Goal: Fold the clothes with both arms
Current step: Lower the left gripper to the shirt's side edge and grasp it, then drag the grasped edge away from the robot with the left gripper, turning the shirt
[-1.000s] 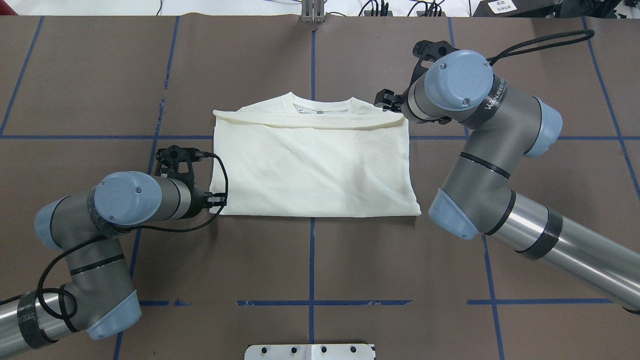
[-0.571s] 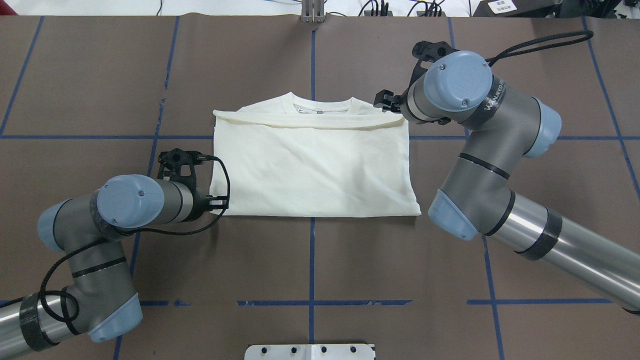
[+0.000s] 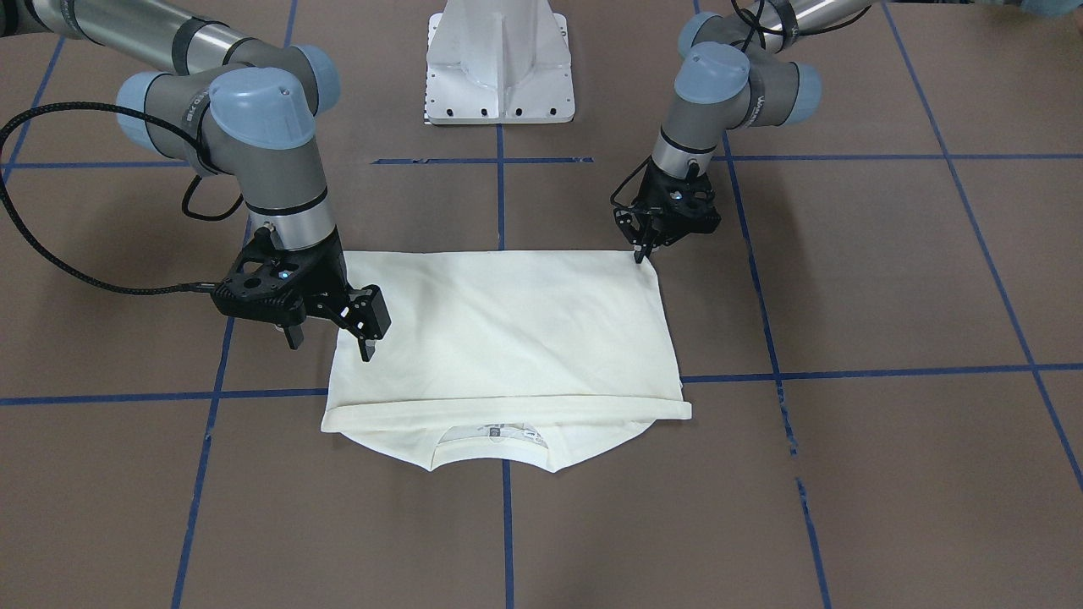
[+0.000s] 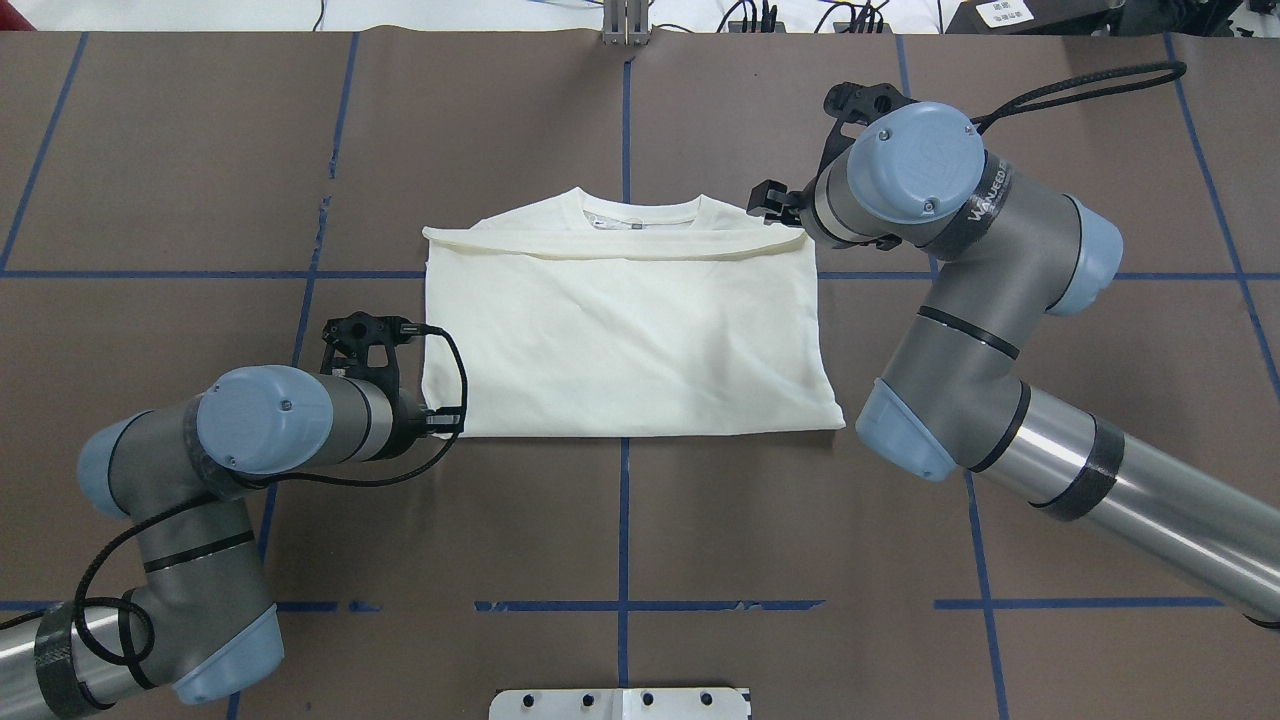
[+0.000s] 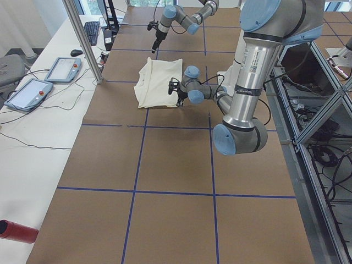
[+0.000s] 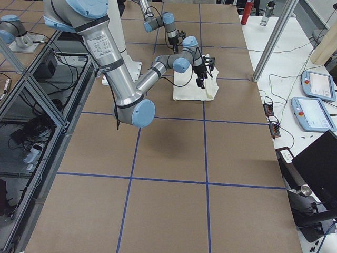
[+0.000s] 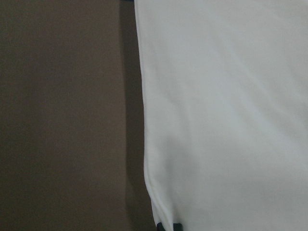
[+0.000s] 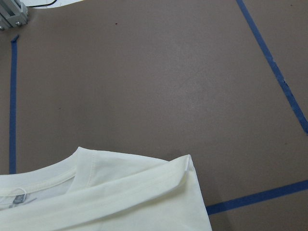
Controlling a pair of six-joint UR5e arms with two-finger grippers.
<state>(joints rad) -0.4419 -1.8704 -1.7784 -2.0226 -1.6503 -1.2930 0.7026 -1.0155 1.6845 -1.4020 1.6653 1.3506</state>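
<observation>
Brown table (image 4: 800, 530), arms (image 4: 950, 330) bent low beside shirt (image 4: 630, 340)

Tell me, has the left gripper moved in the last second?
Yes. In the overhead view the left gripper has slid toward the robot and slightly to the right, farther from the blue tape line that crosses the table beyond it.

Brown table cover (image 4: 200, 150) with blue tape grid (image 4: 623, 520), white pedestal base (image 3: 499, 59), two teach pendants (image 5: 63, 69), keyboard (image 5: 91, 33)

T-shirt (image 4: 630, 340): plain cream | table (image 4: 800, 560): brown, blue grid lines | right arm (image 4: 960, 330): silver-grey, light-blue caps | pedestal (image 3: 499, 59): white
</observation>
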